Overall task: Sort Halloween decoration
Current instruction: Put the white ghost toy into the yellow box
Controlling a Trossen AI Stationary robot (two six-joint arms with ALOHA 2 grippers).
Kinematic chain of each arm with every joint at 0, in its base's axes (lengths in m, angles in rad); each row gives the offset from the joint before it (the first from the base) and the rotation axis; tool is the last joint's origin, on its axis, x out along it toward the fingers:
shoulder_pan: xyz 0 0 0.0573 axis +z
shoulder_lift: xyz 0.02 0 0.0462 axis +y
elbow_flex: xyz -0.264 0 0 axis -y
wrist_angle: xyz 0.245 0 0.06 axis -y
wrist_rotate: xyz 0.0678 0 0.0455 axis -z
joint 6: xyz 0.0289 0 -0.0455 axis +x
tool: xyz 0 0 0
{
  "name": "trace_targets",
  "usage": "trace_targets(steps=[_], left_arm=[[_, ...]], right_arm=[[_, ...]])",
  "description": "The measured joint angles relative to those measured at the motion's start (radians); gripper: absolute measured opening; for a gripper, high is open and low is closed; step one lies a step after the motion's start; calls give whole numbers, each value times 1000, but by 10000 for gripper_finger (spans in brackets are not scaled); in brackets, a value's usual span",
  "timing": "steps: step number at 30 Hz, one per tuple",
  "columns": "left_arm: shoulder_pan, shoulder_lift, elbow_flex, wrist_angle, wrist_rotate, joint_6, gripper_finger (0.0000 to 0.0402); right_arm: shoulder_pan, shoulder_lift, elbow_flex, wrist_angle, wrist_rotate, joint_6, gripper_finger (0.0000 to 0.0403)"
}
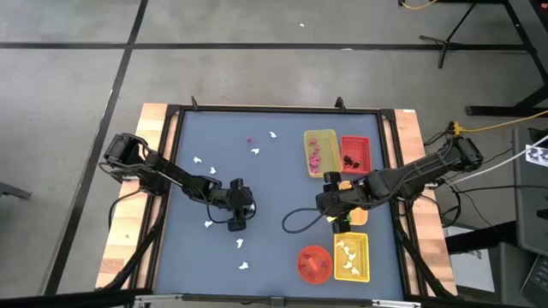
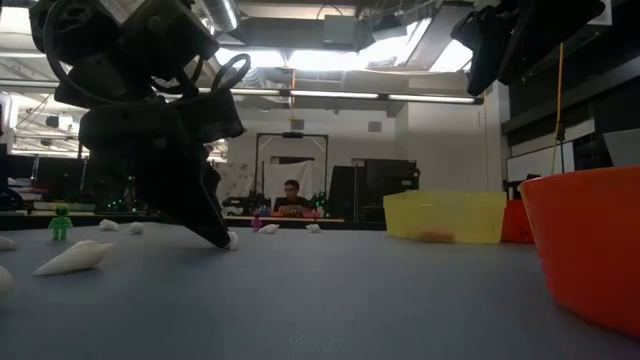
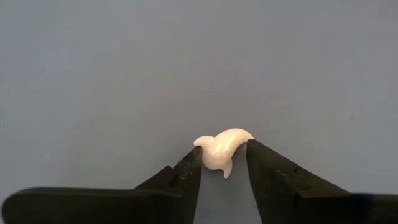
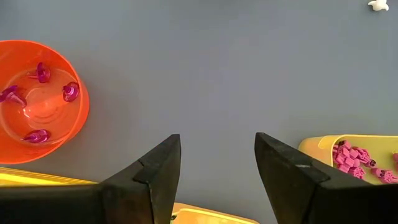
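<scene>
Your left gripper is closing around the small white ghost-shaped piece, lower edge visible between fingers; right gripper gapes, right of centre.

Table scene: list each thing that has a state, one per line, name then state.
left gripper: down at the table mat, fingers on either side of a white ghost piece, touching it.
right gripper: open, empty, raised above the mat.
orange bowl: upright, holding purple pieces.
yellow tray: holding pink pieces.
red tray: holding dark bits.
yellow tray near the bowl: holding white ghost pieces.
</scene>
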State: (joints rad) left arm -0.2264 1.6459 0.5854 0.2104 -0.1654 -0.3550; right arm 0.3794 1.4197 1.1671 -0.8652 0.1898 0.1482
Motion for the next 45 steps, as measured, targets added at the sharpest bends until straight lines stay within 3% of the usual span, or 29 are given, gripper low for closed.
trace_targets(steps=[22, 35, 45], left_arm=[[0, 0, 0, 2, -1, 0, 51], [0, 0, 0, 26, -1, 0, 48], [0, 0, 0, 159, -1, -1, 48]], right_arm=[[0, 0, 0, 0, 0, 0, 205], [0, 0, 0, -18, 0, 0, 205], [0, -2, 0, -102, 0, -1, 205]])
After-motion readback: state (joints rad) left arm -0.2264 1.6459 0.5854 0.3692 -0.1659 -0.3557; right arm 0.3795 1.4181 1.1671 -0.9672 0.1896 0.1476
